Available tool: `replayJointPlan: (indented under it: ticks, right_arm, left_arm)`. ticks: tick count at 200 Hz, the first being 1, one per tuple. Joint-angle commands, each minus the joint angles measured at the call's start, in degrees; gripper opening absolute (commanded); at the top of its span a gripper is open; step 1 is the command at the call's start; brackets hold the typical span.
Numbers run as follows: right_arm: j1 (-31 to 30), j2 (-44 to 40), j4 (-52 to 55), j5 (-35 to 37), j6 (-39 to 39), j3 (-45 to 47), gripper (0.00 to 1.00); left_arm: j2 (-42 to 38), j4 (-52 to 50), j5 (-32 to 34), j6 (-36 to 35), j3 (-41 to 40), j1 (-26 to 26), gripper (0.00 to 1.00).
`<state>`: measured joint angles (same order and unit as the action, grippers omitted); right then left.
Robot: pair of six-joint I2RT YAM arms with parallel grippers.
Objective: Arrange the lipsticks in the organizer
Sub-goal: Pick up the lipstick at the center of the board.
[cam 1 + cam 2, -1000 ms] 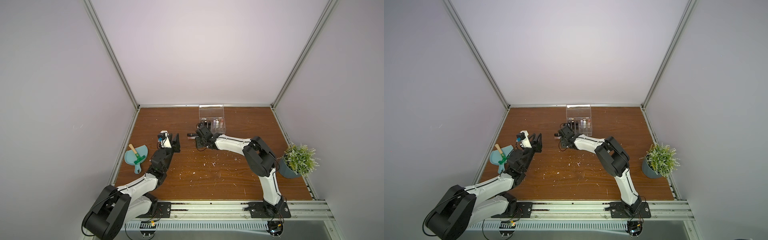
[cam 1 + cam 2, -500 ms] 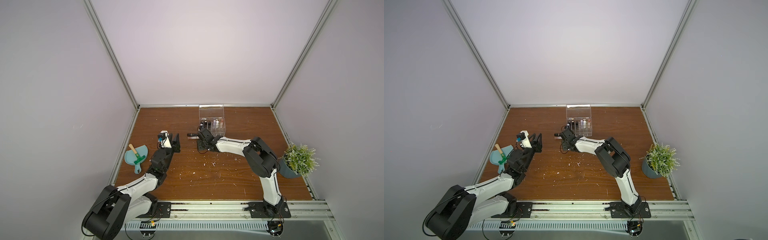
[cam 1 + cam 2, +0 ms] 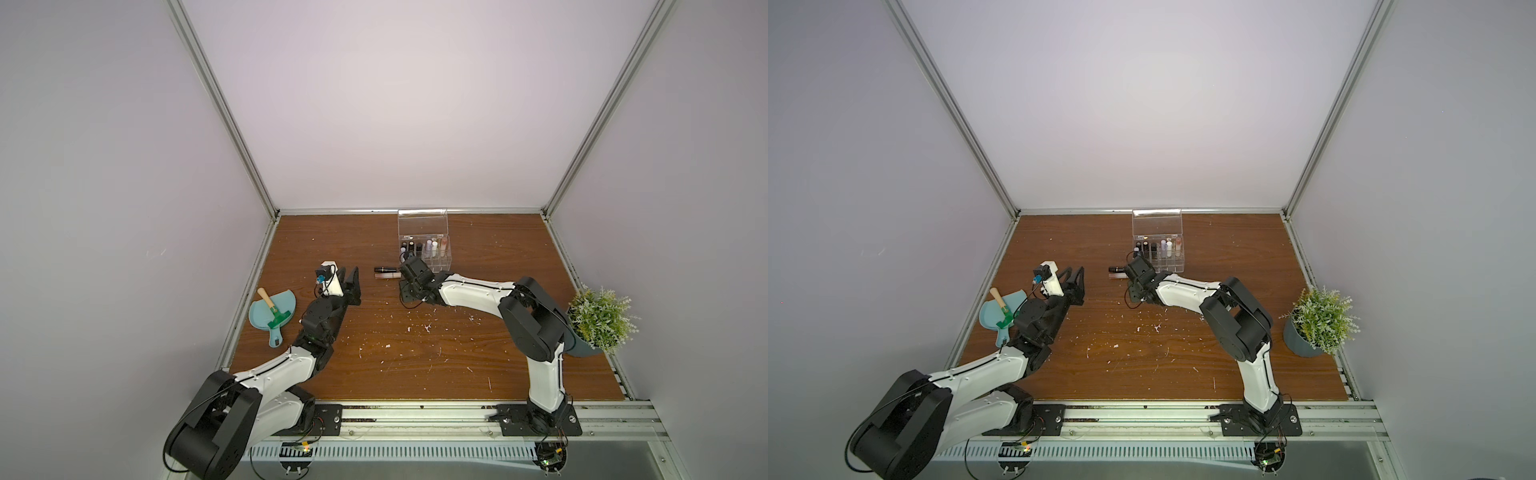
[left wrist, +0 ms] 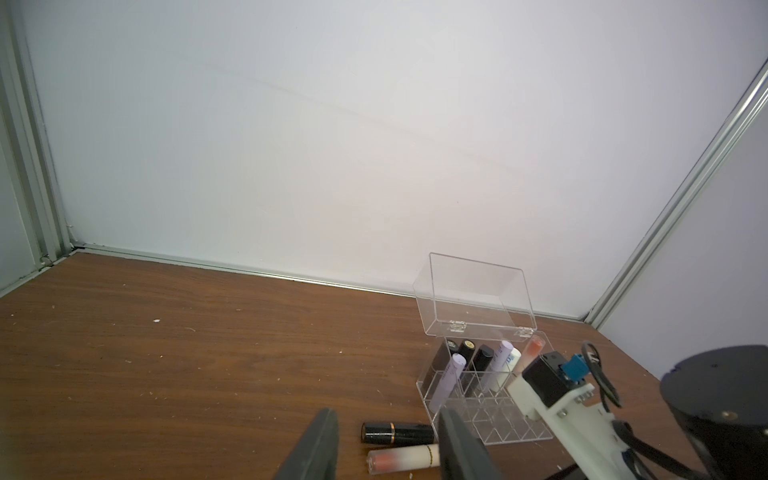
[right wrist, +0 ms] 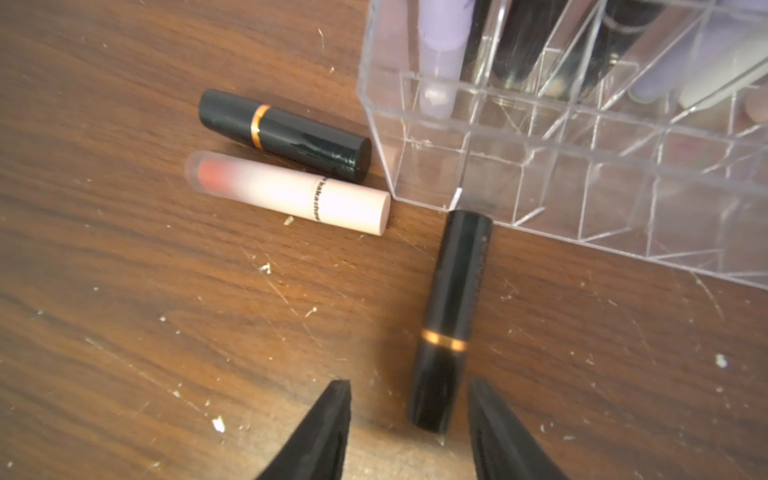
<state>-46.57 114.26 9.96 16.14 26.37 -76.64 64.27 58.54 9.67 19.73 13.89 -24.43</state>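
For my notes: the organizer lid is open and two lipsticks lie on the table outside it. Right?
Three, not two, lie outside the organizer: the right wrist view shows a black lipstick beside a pink lipstick and a second black lipstick.

Loose on the surface [image 5: 124,291]: 3 total, made up of 2 black lipsticks [image 5: 449,320] and 1 peach-pink lipstick [image 5: 291,193]. 1 organizer [image 4: 515,432] holding 7 tubes [image 4: 446,382]. Also 1 dustpan [image 3: 286,303], 1 brush [image 3: 272,309], 1 potted plant [image 3: 602,318].

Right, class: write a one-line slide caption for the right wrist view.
Open right hand flanking a black lipstick beside the organizer; another black tube and a pink one nearby.
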Motion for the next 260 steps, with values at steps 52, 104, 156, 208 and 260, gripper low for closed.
replayJointPlan:
  ticks: [52,104,156,208,260]
  right_arm:
    - [2.5,0.8,-1.1,-0.4,-0.9,-0.1,0.51]
    - [3.5,1.4,-1.6,-0.8,-0.5,0.2,0.49]
    - [3.6,2.9,-1.7,-1.9,-0.4,-0.2,0.46]
    - [3.6,3.3,-1.4,-2.4,-0.3,0.0,0.4]
    - [2.9,0.4,-1.6,-3.0,0.1,2.0,0.28]
  left_arm:
    - [0.2,1.2,-0.9,-0.1,0.0,0.5,0.44]
    - [0.3,1.2,-1.1,0.0,0.0,0.5,0.44]
    - [0.6,1.2,-1.6,0.0,0.2,0.6,0.44]
    - [0.9,1.2,-1.6,0.0,0.4,0.5,0.44]
    - [0.5,1.1,-2.2,0.0,0.4,0.6,0.44]
